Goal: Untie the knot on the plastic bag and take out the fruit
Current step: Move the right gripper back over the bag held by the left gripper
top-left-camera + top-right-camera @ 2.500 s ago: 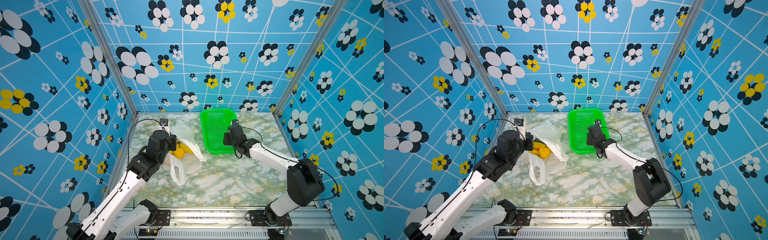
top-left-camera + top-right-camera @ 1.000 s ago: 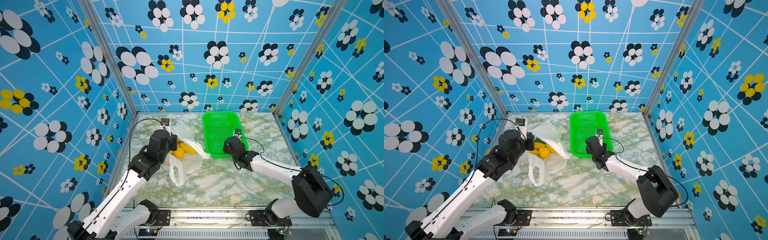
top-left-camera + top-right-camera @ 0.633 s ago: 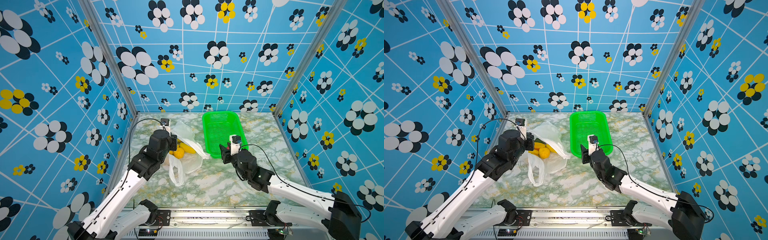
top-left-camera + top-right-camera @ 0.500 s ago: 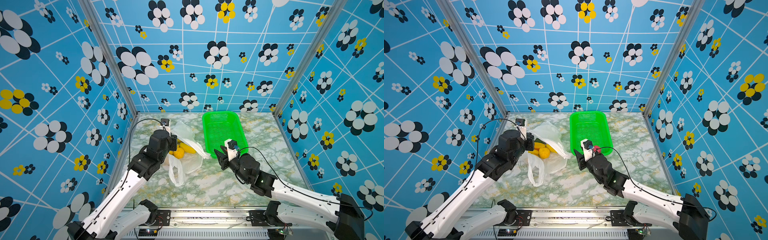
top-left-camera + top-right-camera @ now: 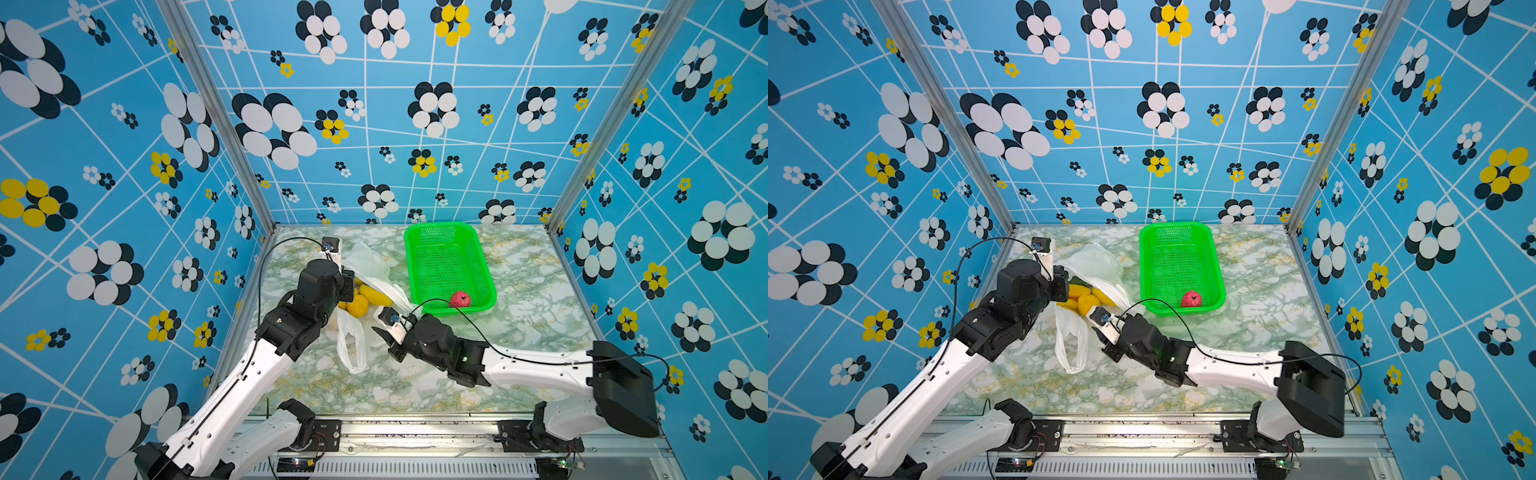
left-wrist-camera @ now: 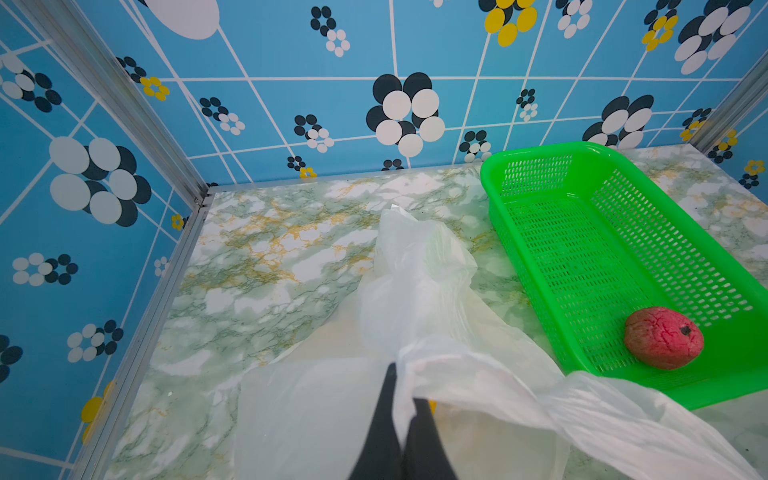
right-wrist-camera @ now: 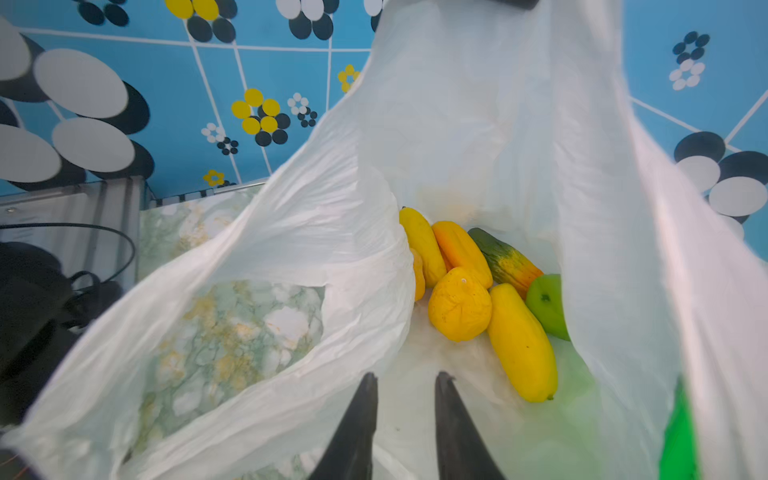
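Moved: right arm [image 5: 519, 365] back from basket [image 5: 440, 226] to bag [image 7: 324, 232] mouth; red fruit [image 5: 460, 299] now in basket. State: right jaws slightly apart, empty; left jaws clamped on bag film; other fruit [image 7: 459, 303] inside bag on bench [image 5: 540, 291]. Risk: right jaws snag loose film, dragging bag.

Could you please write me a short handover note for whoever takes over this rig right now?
The left gripper is shut on the plastic bag, holding its film up at the open mouth.
The right gripper is open and empty, pointing into the bag's mouth.
Things: one red fruit lies in the green basket. The other fruits, yellow, orange and green, lie inside the bag.
Done: the bag is open, no knot shows, and one fruit is out.
Left: take the fruits in the bag out, probably one at a time.
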Robot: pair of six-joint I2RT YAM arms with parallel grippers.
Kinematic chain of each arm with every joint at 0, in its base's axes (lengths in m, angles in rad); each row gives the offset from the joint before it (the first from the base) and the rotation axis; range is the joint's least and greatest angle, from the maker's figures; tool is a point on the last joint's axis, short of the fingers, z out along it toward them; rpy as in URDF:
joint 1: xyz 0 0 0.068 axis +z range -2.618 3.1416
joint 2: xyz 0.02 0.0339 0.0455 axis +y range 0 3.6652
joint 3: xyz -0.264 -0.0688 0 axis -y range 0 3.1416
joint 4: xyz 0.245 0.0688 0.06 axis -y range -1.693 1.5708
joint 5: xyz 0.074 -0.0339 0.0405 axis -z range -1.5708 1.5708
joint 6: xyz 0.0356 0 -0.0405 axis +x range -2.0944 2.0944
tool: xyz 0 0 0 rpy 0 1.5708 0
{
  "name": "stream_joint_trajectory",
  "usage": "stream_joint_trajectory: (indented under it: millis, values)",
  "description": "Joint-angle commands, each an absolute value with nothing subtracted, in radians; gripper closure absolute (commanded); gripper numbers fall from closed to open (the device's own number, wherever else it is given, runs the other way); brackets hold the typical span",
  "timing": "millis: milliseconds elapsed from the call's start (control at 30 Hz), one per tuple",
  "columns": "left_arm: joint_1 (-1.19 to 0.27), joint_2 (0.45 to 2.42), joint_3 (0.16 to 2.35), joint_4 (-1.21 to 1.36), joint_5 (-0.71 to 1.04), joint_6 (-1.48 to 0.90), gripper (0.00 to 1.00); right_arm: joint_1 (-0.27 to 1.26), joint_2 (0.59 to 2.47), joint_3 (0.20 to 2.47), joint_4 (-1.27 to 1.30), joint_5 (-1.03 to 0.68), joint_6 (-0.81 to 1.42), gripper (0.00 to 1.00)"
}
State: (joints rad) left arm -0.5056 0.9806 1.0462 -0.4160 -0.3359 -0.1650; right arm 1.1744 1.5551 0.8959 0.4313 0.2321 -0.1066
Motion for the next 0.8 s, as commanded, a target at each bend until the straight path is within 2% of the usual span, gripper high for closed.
stream_joint_trajectory:
  millis: [0,433,533,767]
  values:
    - [-0.496,0.979,1.058,-0.421,-0.323,-0.179,1.0,1.168,1.663,0.967,0.445,0.345,-0.106,0.8]
    - [-0.494,0.983,1.058,-0.422,-0.314,-0.179,1.0,1.056,1.896,1.156,0.329,0.411,0.089,0.75]
    - [-0.492,0.983,1.058,-0.42,-0.314,-0.179,1.0,1.039,1.93,1.192,0.296,0.43,0.116,0.68]
    - [-0.492,0.989,1.06,-0.419,-0.309,-0.179,1.0,1.012,1.997,1.27,0.258,0.403,0.13,0.43]
